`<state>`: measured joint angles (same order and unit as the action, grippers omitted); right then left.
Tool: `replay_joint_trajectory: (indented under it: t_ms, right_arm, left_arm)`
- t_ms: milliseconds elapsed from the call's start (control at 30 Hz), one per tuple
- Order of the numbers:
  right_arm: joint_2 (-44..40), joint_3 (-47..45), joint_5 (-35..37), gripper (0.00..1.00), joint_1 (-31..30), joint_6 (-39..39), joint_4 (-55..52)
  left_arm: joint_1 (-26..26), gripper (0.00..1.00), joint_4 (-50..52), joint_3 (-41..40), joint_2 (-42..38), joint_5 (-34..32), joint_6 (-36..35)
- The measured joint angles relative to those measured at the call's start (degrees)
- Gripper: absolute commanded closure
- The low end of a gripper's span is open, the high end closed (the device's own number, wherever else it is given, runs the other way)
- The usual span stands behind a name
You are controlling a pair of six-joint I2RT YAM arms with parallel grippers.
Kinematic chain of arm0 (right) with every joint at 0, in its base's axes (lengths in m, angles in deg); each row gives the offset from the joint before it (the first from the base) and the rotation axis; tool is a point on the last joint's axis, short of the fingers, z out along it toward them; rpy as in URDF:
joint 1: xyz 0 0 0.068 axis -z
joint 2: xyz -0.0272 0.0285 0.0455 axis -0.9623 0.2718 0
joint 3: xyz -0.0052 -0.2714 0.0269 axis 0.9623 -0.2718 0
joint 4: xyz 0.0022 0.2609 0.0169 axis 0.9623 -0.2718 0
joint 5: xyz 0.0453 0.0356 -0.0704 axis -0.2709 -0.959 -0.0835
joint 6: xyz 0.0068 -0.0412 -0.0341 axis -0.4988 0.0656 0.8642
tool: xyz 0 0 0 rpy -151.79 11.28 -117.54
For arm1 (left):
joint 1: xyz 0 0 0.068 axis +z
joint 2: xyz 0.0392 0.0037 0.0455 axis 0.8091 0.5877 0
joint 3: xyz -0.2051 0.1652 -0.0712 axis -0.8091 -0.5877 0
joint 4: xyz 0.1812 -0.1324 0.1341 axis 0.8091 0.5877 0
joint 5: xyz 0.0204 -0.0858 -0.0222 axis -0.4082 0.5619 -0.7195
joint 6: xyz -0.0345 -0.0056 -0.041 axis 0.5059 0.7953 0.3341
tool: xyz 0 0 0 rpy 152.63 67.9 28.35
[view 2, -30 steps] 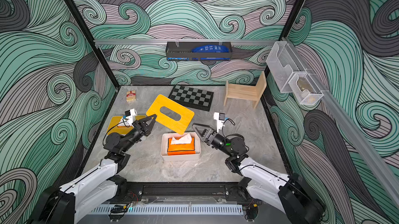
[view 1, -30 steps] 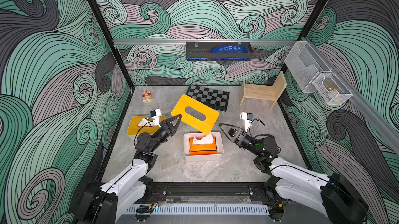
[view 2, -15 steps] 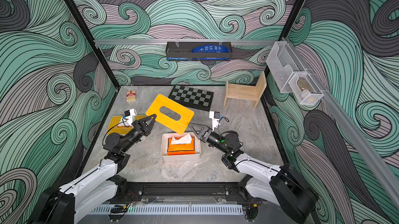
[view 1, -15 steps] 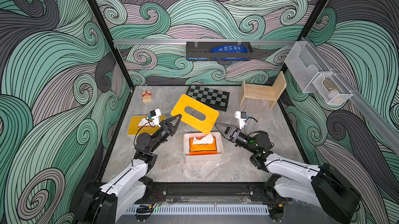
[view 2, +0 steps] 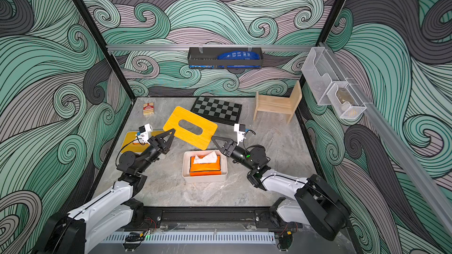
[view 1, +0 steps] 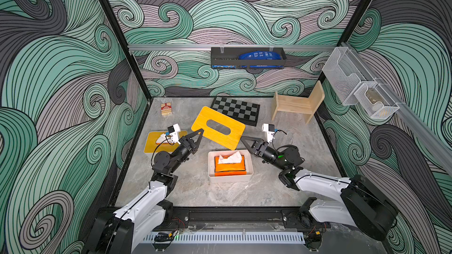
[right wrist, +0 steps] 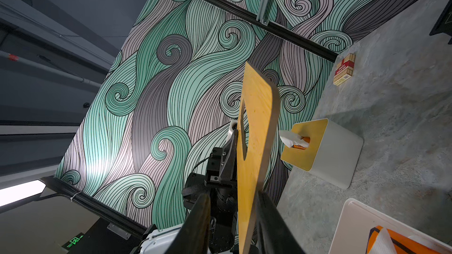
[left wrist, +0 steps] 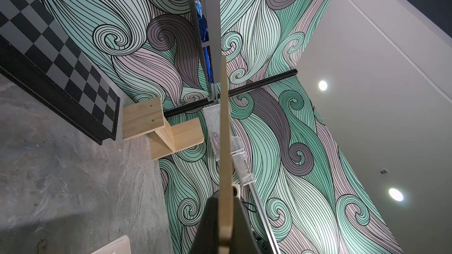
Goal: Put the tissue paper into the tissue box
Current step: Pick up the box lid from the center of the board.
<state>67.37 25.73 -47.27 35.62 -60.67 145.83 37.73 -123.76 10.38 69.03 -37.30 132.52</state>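
left gripper (view 1: 201, 130) clamped tight, right gripper (view 1: 242, 138) jaws apart, both angled inward.

Evenly bright, sharp frames; ceiling lamps (left wrist: 322, 85) glare slightly.

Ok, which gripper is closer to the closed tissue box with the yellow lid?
Left. The left gripper, clamping the loose yellow lid, is raised just beside the closed tissue box; the right gripper is at the lid's opposite edge, farther away.

Yellow lid (view 1: 218, 128) hangs tilted just behind open tissue box (view 1: 230, 178); table (view 1: 220, 194) bare in front; chessboard (view 1: 236, 112), wooden stool (view 1: 297, 104) crowd rear.
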Motion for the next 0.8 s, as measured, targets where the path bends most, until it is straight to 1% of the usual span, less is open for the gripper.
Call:
replay_joint_trajectory:
  t_ms: [300, 400, 433, 633, 800]
  right_arm:
    - [1.8, 1.0, 0.8, 0.63, -0.2, -0.8, 1.3]
    - [1.2, 0.4, 1.1, 0.56, -0.4, -0.9, 1.1]
    - [0.9, 0.0, 1.2, 0.55, -0.5, -0.9, 0.9]
    - [-1.2, -2.4, 1.8, 0.55, -0.9, -0.8, -0.8]
    - [-1.2, -2.4, 1.9, 0.55, -0.9, -0.7, -1.8]
  left_arm:
    - [0.2, 1.00, -0.3, 0.0, 0.0, -1.0, -0.2]
    - [0.2, 1.00, -0.3, -0.1, 0.0, -0.9, -0.3]
    - [0.2, 1.00, -0.2, -0.1, 0.0, -0.9, -0.3]
    - [0.2, 1.00, 0.0, -0.2, -0.3, -0.6, -0.8]
    - [0.3, 1.00, 0.1, -0.2, -0.5, -0.5, -1.2]
